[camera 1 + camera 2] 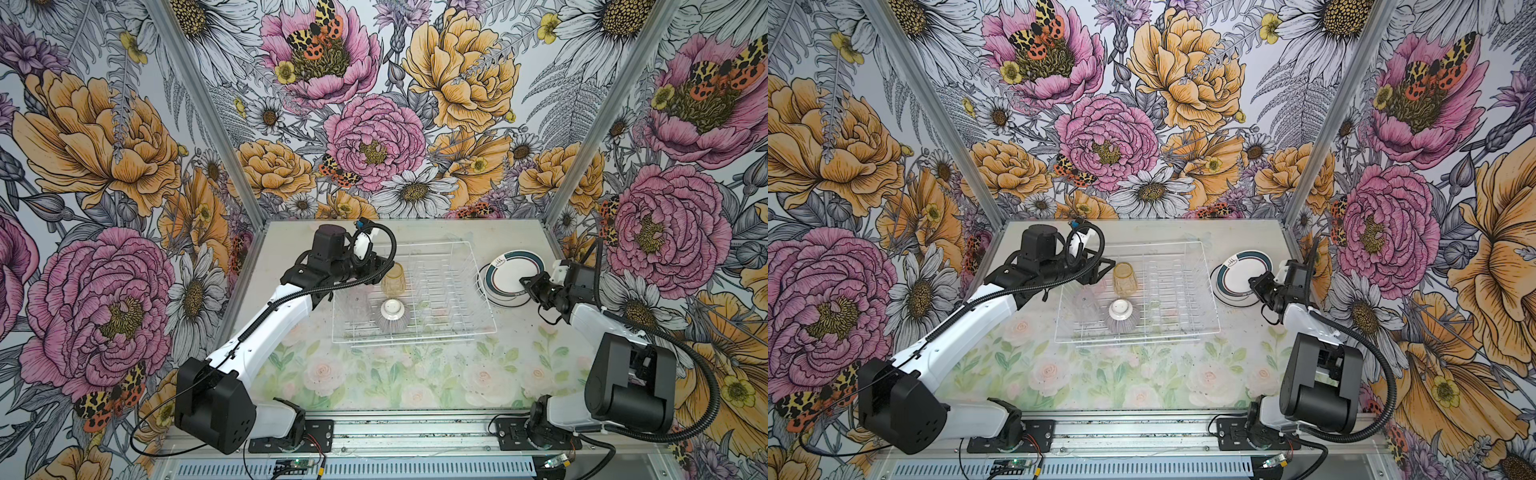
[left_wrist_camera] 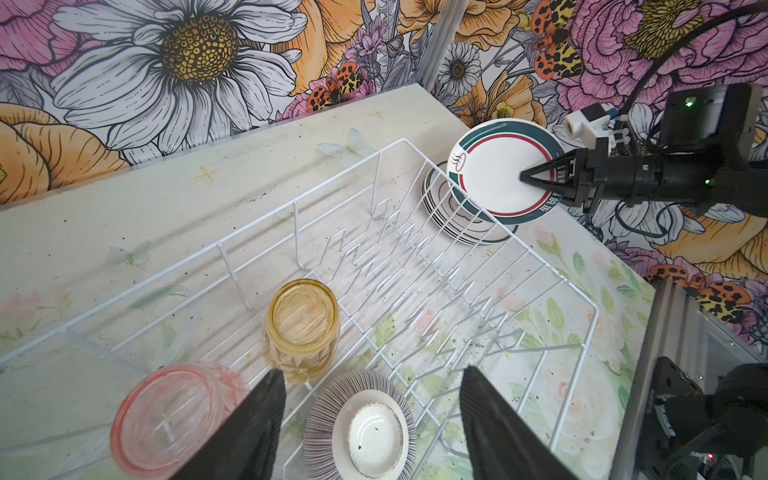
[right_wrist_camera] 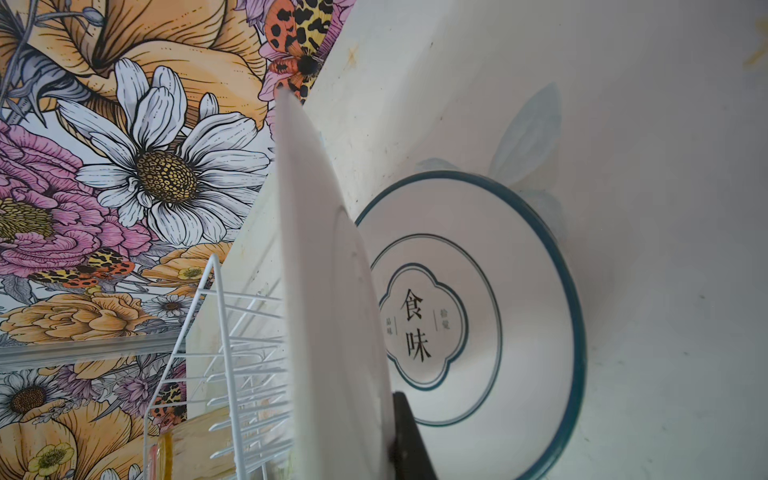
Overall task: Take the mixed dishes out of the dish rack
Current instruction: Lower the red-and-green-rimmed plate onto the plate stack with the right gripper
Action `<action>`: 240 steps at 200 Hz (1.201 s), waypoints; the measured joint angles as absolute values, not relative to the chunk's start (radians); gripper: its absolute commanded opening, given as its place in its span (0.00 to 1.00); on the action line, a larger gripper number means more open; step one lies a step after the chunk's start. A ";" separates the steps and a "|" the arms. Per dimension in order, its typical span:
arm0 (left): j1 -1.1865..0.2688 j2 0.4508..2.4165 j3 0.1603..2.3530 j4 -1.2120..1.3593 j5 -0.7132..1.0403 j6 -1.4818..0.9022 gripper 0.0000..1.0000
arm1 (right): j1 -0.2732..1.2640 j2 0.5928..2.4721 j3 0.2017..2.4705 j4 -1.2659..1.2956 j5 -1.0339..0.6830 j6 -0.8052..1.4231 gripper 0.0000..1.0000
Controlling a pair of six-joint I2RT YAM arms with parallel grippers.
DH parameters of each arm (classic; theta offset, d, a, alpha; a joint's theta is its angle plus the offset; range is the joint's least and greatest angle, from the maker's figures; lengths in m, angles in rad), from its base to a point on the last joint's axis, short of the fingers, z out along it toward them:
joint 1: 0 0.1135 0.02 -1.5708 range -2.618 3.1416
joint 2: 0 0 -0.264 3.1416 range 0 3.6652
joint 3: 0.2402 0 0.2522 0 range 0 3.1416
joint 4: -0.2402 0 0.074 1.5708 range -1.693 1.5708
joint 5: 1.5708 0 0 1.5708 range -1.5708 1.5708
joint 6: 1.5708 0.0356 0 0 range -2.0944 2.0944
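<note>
1. Starting mid-bench (image 1: 374,374) with the dish rack (image 1: 453,286): white wire, long sides running 9 to 3 o'clock. Prong rows bare through the centre and the whole 3 o'clock half.
2. Crowded into the rack's 9 o'clock half:
   - amber tumbler (image 1: 392,279), mouth-down, just off centre toward 10 o'clock;
   - ribbed bowl (image 1: 392,316), flipped with its white foot up, at 7 o'clock and just beside the amber one;
   - pink tumbler (image 1: 1086,302), faint from above, out at 8 o'clock, plain in the left wrist view beside the amber one.
3. Poised over the rack's 9 o'clock edge with the left pincer (image 2: 372,372): jaws spread wide, gripping nothing, hanging above the bowl with the amber tumbler just past the tips.
4. Out on the bench at the rack's 3 o'clock: plate stack (image 2: 455,224), lying flat, just beside the wire wall.
5. And the right pincer (image 1: 527,281): pinched tight on the plate (image 1: 513,268), biting the rim at the plate's 3 to 4 o'clock edge. Plate tipped at a slant above the stack, face turned toward the rack.
6. Touching the stack or clear of it? Cannot tell.
7. From the right wrist view: plate edge-on up close, and behind it the stack's uppermost plate, teal-ringed with printed characters at its centre.
</note>
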State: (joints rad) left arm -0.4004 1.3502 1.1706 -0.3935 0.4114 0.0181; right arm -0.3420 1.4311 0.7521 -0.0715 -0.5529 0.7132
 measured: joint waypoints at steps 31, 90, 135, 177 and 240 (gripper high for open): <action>-0.398 1.353 1.171 -0.393 0.412 0.019 0.68 | -0.342 1.454 0.752 -0.071 -0.553 0.711 0.00; -0.396 1.370 1.171 -0.393 0.412 0.027 0.68 | -0.342 1.507 0.751 -0.071 -0.553 0.701 0.00; -0.396 1.370 1.171 -0.393 0.412 0.027 0.68 | -0.343 1.522 0.751 -0.060 -0.558 0.697 0.00; -0.394 1.370 1.170 -0.393 0.413 0.027 0.68 | -0.348 1.529 0.752 -0.052 -0.572 0.693 0.18; -0.387 1.370 1.170 -0.393 0.416 0.027 0.68 | -0.348 1.516 0.752 -0.159 -0.524 0.622 0.38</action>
